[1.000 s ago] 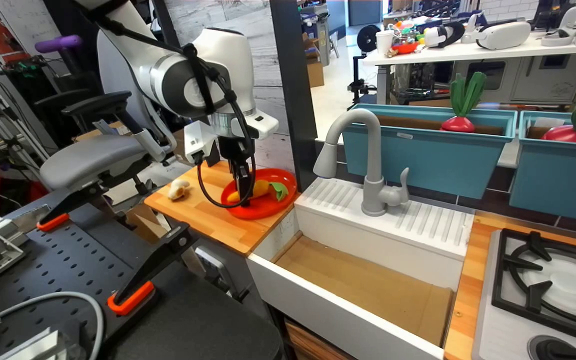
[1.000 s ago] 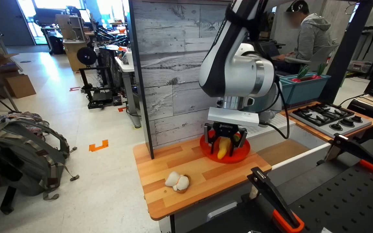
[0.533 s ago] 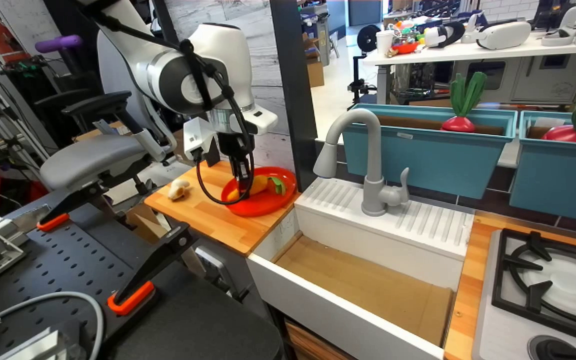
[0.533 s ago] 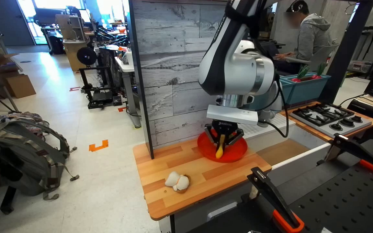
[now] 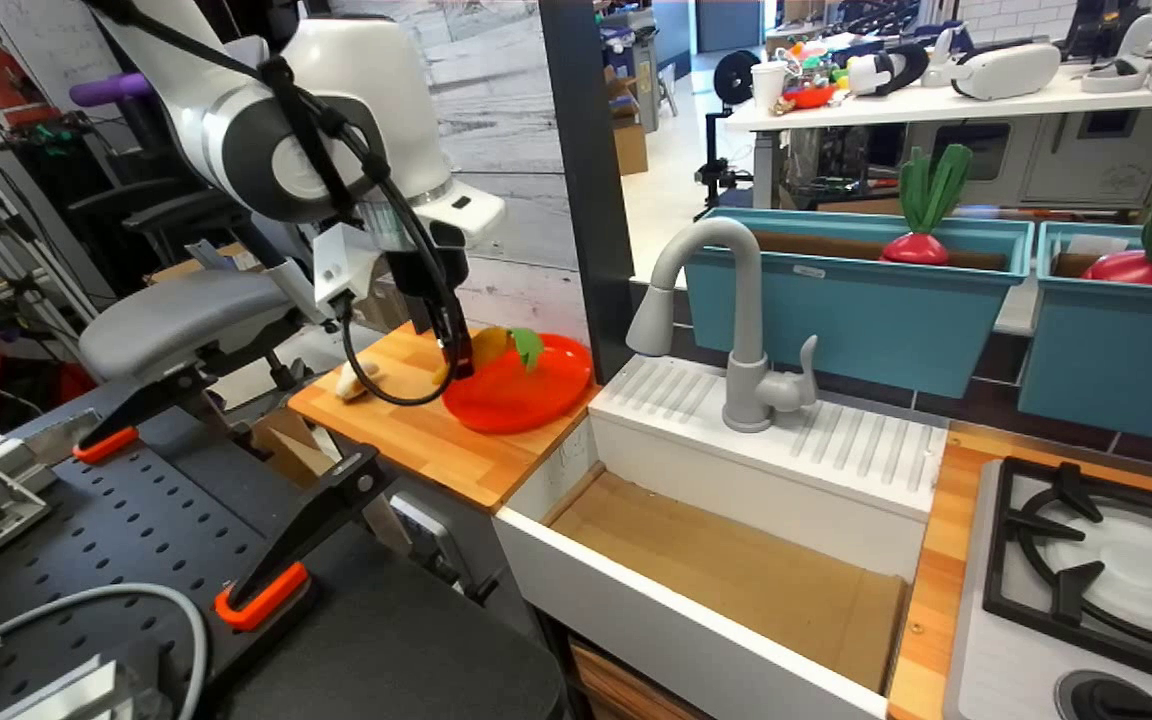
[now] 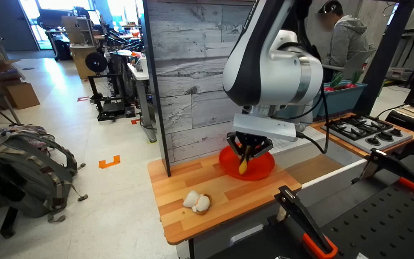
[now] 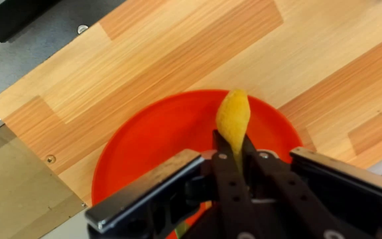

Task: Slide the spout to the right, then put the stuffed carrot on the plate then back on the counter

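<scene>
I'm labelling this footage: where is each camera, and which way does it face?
Wrist view: just behind the gripper, looking past it to the carrot, plate and counter; only the gripper shows.
In an exterior view: raised in front of the sink, looking down across it toward the faucet; arm and gripper show.
In an exterior view: raised beyond the counter's end, looking past the plate toward the stove; arm and gripper show.
Shared: both exterior views show carrot, plate, stove.

Orange tape (image 6: 116, 160) is stuck to the floor (image 6: 120, 208), red vegetables (image 5: 916, 249) are held in planters (image 5: 856, 325), and a headset (image 5: 1008, 72) is supported by a table (image 5: 891, 110)
</scene>
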{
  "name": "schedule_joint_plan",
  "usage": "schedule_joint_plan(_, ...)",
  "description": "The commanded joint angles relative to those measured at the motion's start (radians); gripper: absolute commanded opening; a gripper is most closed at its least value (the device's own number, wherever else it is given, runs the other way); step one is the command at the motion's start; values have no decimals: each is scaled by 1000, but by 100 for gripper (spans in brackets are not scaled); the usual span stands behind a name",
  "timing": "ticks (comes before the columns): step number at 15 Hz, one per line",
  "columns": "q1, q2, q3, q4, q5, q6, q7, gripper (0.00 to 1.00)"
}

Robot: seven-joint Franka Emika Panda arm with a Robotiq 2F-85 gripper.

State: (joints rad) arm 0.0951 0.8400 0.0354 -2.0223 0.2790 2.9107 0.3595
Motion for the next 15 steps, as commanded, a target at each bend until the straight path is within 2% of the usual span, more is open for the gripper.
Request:
schedule_joint_plan(1,33,-116,23,-105,-12,1,-31,2)
schedule_joint_plan(4,87,-128,29,-96,-34,-16,-31,2)
schedule_joint_plan(9,136,-71,62,-28,-53,-16,-58,2)
schedule_joint_plan(15,113,7,83,59,-49,-28,-98,2)
